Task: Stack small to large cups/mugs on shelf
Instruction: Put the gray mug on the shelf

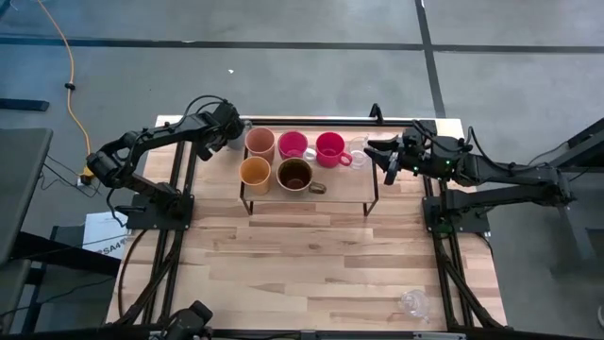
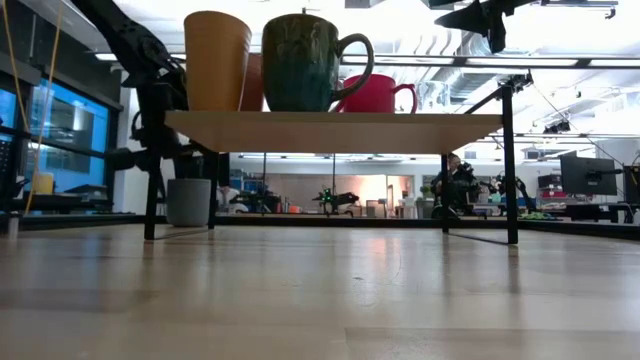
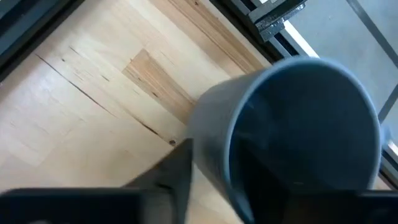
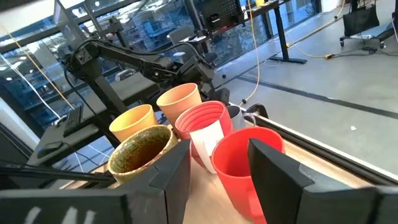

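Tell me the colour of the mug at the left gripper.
Grey-blue mug; the left wrist view shows it best.

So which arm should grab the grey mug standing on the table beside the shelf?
The left. Its claw is right at the grey mug, while the right claw hovers at the far end of the shelf, by the red cup.

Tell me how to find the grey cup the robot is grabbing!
Look at the shelf at the far side of the table, where five colourful cups stand. Off its left end, down on the table, the left gripper is at the grey-blue mug. It is the only grey one, and not on the shelf.
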